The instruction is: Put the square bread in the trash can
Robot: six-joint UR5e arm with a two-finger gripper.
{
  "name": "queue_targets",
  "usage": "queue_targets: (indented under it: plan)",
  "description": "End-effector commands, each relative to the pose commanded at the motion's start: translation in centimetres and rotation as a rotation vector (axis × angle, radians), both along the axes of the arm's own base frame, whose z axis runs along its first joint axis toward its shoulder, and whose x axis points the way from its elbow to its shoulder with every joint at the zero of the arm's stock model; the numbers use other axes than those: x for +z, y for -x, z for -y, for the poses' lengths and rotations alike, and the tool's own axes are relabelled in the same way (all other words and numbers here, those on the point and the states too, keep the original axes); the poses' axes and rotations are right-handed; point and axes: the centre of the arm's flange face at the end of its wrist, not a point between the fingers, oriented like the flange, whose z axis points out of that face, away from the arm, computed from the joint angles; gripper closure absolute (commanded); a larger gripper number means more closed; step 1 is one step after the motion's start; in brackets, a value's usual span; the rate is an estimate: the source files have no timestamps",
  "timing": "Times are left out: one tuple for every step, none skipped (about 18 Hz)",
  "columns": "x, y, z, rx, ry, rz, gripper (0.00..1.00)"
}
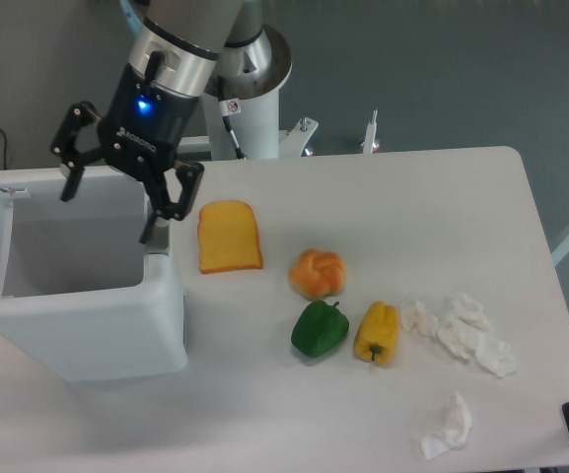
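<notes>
We count one bread [230, 237], one round bun [318, 273], two peppers, green [320, 329] and yellow [377, 333], and two lots of crumpled tissue [462, 333] on the table [392, 207]. The bread, a flat toast-shaped slice, lies just right of the bin [77, 296], a smooth white plastic box, lid up, nothing visible inside. The gripper [108, 211] hangs spread wide and empty over the bin's right rim

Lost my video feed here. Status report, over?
Gripper open, empty, above the trash can's right side. Square bread flat on the table, untouched, beside the can. Can open; path clear.
</notes>
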Motion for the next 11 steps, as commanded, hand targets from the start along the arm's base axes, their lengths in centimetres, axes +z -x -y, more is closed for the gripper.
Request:
queue_targets:
  plan:
    - [0.0,0.5,0.2,0.014,0.025,-0.041,0.0]
    - [-0.1,0.9,0.3,0.019,0.052,-0.086,0.0]
    - [-0.4,1.4,0.3,0.013,0.081,-0.13,0.0]
    - [-0.5,1.7,0.5,-0.007,0.103,-0.18,0.0]
    - [-0.7,1.9,0.6,-0.034,0.124,-0.224,0.0]
    - [-0.8,2.1,0.8,-0.06,0.142,-0.267,0.0]
    - [-0.8,2.4,0.9,-0.08,0.157,-0.3,0.0]
    - [-1.1,2.7,0.9,-0.091,0.174,-0.321,0.0]
    - [-1.6,3.1,0.8,-0.096,0.193,-0.334,0.0]
    - [-2.2,3.8,0.8,-0.092,0.214,-0.341,0.0]
    - [-2.8,4.6,0.8,-0.098,0.234,-0.354,0.0]
